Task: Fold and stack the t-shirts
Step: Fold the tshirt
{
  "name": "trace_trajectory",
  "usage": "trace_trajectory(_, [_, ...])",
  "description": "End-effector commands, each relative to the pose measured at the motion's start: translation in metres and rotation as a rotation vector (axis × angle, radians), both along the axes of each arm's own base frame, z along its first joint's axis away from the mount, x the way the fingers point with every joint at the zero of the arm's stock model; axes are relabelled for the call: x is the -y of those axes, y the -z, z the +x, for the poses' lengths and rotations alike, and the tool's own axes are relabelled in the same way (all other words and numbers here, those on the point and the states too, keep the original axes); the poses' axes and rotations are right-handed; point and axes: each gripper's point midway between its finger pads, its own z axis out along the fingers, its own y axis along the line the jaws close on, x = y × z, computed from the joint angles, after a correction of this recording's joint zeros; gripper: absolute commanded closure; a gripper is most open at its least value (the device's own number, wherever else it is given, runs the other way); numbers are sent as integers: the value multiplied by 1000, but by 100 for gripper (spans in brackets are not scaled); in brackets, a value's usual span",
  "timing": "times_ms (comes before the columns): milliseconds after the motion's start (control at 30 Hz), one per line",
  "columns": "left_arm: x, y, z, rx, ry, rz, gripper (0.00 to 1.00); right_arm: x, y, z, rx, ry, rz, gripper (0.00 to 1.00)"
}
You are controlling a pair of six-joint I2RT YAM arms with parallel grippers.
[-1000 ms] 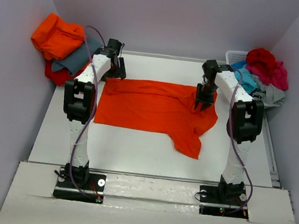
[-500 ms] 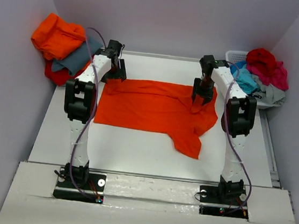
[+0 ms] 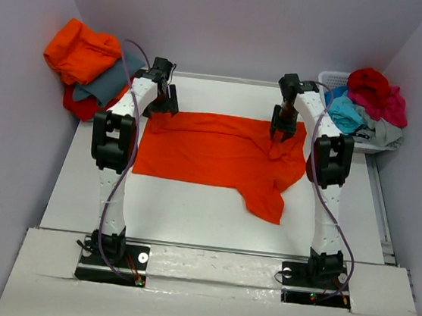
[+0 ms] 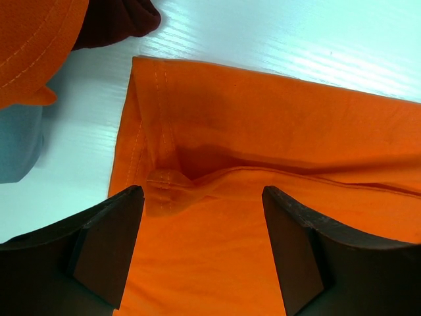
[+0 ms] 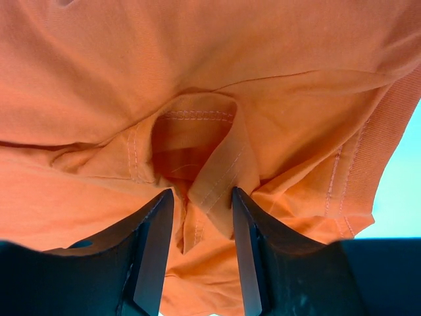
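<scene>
Top view: an orange t-shirt [image 3: 219,155] lies spread flat on a white table [image 3: 190,209], reaching from one pair of jaws to the other. The left gripper [image 3: 164,103] is at its far left corner and the right gripper [image 3: 283,129] at its rumpled far right edge. Outward of the left jaws sits a pile of shirts [image 3: 85,56]. Outward of the right jaws, a white basket [image 3: 328,80] holds more.

Left wrist view: the jaws stand wide apart, released, just above the shirt corner, with a small hem crease between them.

Right wrist view: the jaws are half closed around a raised fold of stitched hem. Whether they pinch it cannot be told.
</scene>
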Motion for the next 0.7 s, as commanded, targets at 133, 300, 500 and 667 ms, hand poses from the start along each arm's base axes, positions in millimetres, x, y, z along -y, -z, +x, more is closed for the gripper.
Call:
trace_trajectory(133, [4, -9, 1, 10, 23, -1, 16, 3, -7, -4, 6, 1, -29, 64])
trace_trajectory(300, [4, -6, -1, 2, 23, -1, 16, 11, -10, -24, -28, -8, -53, 88])
trace_trajectory(500, [5, -6, 0, 3, 25, -6, 16, 23, -17, -49, -61, 1, -96, 93])
trace_trajectory(667, [5, -5, -2, 1, 26, -7, 16, 30, -31, -63, -54, 10, -116, 93])
